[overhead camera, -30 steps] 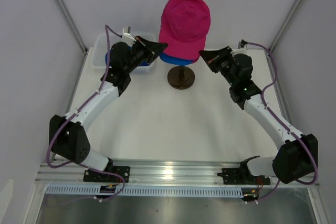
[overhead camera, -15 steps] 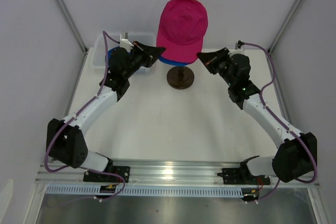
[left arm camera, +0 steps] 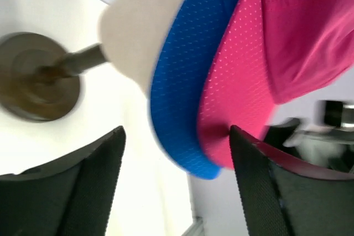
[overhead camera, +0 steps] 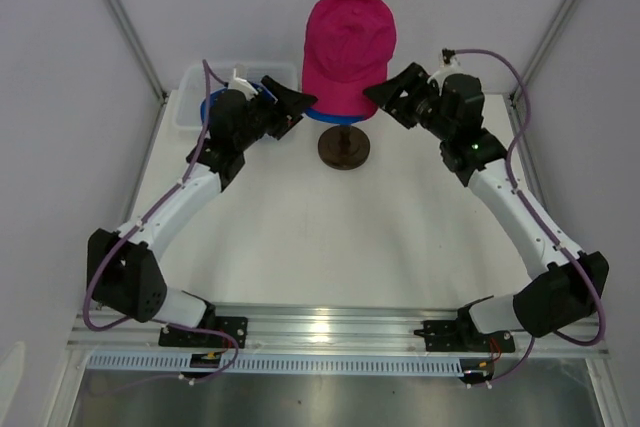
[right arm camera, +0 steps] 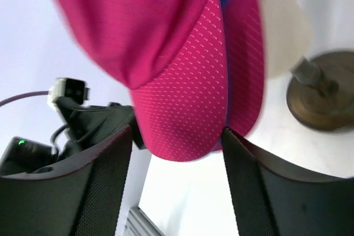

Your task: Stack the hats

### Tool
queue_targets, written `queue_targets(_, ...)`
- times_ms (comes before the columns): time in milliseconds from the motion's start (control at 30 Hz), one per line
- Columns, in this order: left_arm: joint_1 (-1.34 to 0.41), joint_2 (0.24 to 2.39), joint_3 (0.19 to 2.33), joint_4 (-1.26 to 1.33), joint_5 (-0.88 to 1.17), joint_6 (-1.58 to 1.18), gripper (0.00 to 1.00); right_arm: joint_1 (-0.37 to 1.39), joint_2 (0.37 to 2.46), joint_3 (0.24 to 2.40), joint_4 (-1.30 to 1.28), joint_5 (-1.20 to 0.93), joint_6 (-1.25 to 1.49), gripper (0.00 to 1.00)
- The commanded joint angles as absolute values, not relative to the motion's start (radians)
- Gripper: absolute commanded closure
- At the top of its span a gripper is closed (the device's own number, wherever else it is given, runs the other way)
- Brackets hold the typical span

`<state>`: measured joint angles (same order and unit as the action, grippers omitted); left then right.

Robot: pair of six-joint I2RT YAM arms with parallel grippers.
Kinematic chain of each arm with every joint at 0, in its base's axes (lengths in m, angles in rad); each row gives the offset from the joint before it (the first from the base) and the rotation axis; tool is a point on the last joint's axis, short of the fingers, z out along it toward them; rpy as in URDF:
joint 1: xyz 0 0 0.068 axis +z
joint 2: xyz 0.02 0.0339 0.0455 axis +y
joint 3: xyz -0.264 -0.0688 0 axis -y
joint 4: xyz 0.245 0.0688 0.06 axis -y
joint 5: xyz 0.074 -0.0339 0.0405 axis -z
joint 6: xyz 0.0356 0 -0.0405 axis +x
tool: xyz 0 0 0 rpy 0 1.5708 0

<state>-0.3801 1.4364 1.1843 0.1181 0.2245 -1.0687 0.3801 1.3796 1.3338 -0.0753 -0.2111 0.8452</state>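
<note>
A magenta hat [overhead camera: 348, 42] sits over a blue hat [overhead camera: 326, 115] on the cream mannequin head, both brims pointing down toward me. In the left wrist view the blue brim [left arm camera: 182, 98] lies under the pink brim [left arm camera: 238, 92]. My left gripper [overhead camera: 298, 107] [left arm camera: 177, 183] stands open just left of the brims, the brims' edge still between its fingers. My right gripper [overhead camera: 386, 97] [right arm camera: 177, 186] is open just right of the pink brim [right arm camera: 182, 109], holding nothing. Another blue hat [overhead camera: 212, 107] lies in the basket, mostly hidden by my left arm.
The mannequin head [left arm camera: 138, 31] stands on a dark round base [overhead camera: 344, 148] at the back middle. A white mesh basket [overhead camera: 193, 80] sits at the back left corner. Slanted frame poles [overhead camera: 120, 17] rise at both sides.
Both grippers went from shut to open and let go of the hat brims. The right wrist rose and pulled back slightly. The pink hat stays on the head.
</note>
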Motion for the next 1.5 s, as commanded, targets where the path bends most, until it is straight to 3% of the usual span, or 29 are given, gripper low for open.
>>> queue_targets(0,-0.353,1.322,1.270,-0.046,0.132,-0.890,0.17,0.328,1.381,1.523,-0.144,-0.342,0.703,0.29)
queue_targets(33,-0.347,1.304,1.276,-0.057,0.115,-0.875,0.11,0.318,1.390,1.552,-0.162,-0.357,0.692,0.28)
queue_targets(200,-0.324,1.249,1.333,-0.054,0.026,-0.738,0.00,0.282,1.442,1.745,-0.222,-0.376,0.579,0.14)
queue_targets(367,-0.301,1.354,1.508,-0.139,0.055,-0.674,0.00,0.252,1.558,1.948,-0.376,-0.448,0.551,0.11)
queue_targets(600,-0.279,1.659,1.985,-0.298,0.215,-0.629,0.00,0.221,1.594,1.940,-0.286,-0.373,0.531,0.09)
queue_targets(667,-0.281,1.805,2.164,-0.369,0.239,-0.635,0.03,0.203,1.638,2.023,-0.278,-0.399,0.526,0.11)
queue_targets(767,-0.281,1.943,2.417,-0.471,0.244,-0.656,0.15,0.192,1.747,2.160,-0.291,-0.423,0.532,0.20)
queue_targets(800,-0.281,1.957,2.421,-0.466,0.244,-0.664,0.24,0.192,1.794,2.187,-0.293,-0.432,0.534,0.21)
queue_targets(867,-0.281,1.963,2.370,-0.443,0.232,-0.684,0.32,0.190,1.834,2.238,-0.285,-0.460,0.548,0.24)
queue_targets(1100,-0.281,2.014,2.318,-0.384,0.259,-0.724,0.32,0.192,1.974,2.315,-0.265,-0.480,0.590,0.28)
queue_targets(1267,-0.324,2.020,2.309,-0.383,0.284,-0.730,0.43,0.199,2.087,2.387,-0.290,-0.494,0.617,0.43)
queue_targets(1467,-0.388,1.904,2.071,-0.309,0.262,-0.742,0.45,0.212,2.140,2.407,-0.319,-0.486,0.624,0.46)
